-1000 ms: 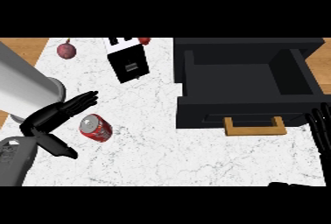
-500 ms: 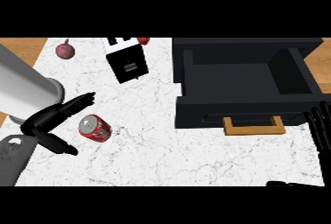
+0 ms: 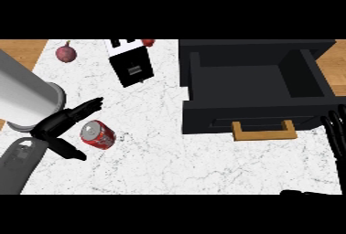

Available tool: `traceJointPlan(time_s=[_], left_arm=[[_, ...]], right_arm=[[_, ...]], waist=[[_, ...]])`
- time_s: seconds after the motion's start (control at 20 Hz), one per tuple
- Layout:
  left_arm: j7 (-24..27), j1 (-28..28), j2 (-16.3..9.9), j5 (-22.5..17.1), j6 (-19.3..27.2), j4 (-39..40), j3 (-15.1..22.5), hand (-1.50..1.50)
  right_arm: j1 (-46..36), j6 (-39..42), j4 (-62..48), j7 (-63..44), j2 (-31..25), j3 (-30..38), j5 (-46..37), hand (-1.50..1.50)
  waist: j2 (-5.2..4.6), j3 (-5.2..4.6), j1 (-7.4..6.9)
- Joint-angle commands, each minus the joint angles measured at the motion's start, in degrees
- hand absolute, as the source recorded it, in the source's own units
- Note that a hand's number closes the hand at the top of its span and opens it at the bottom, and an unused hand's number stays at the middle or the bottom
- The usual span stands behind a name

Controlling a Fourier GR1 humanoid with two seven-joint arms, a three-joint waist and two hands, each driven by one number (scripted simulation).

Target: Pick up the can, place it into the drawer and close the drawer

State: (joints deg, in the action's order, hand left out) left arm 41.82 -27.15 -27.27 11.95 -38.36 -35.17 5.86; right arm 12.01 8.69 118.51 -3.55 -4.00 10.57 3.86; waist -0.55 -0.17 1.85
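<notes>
A red can (image 3: 99, 135) stands upright on the white marble counter (image 3: 175, 160), at the left. My left hand (image 3: 62, 124) is just left of the can, open, with its fingers stretched above it and its thumb below; it does not hold the can. The black drawer (image 3: 253, 89) stands open at the right, its inside bare, with a tan handle (image 3: 263, 133) on its front. My right hand (image 3: 336, 132) rests open at the right edge, fingers up, beside the drawer front.
A black toaster-like box (image 3: 132, 66) stands at the back, with a dark red fruit (image 3: 65, 52) to its left and a small red thing (image 3: 148, 43) behind it. A wooden strip (image 3: 17, 50) shows at the far left.
The view has shifted slightly. My left hand has edged closer around the can; the can and the drawer have not moved.
</notes>
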Motion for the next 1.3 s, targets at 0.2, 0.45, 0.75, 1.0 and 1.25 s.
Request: traceJointPlan(time_s=[0.2, 0.45, 0.75, 1.0, 1.25], left_arm=[[12.0, -3.07, 0.03, 0.93, -7.59, 8.16, 2.85, -1.5], [14.25, -3.38, 0.93, 1.39, -5.97, 9.77, 4.62, -1.5], [13.94, -5.68, 3.38, 2.25, -3.78, 13.35, 6.04, -1.5], [14.01, -7.12, 3.87, 1.59, -5.63, 14.72, 6.61, -1.5], [14.26, -8.11, 7.3, 2.74, -1.45, 17.13, 7.97, -1.5]], right_arm=[[-0.03, -0.74, 0.47, 0.74, 1.37, -2.18, -2.44, -1.5], [3.53, 1.31, 4.42, -1.2, -0.04, 0.13, 1.3, -1.5], [4.83, 1.84, 0.48, 3.98, 1.35, 0.0, -0.35, -1.5], [0.99, 0.08, 3.41, -3.19, -0.28, 2.07, 2.11, -1.5], [3.27, 0.8, 3.35, -1.03, 0.93, 0.12, 0.09, -1.5]], waist=[[-0.21, -0.07, 0.38], [0.06, -0.03, 0.5], [0.11, 0.07, -0.14], [0.19, 0.05, -0.47], [0.01, 0.02, 0.17]])
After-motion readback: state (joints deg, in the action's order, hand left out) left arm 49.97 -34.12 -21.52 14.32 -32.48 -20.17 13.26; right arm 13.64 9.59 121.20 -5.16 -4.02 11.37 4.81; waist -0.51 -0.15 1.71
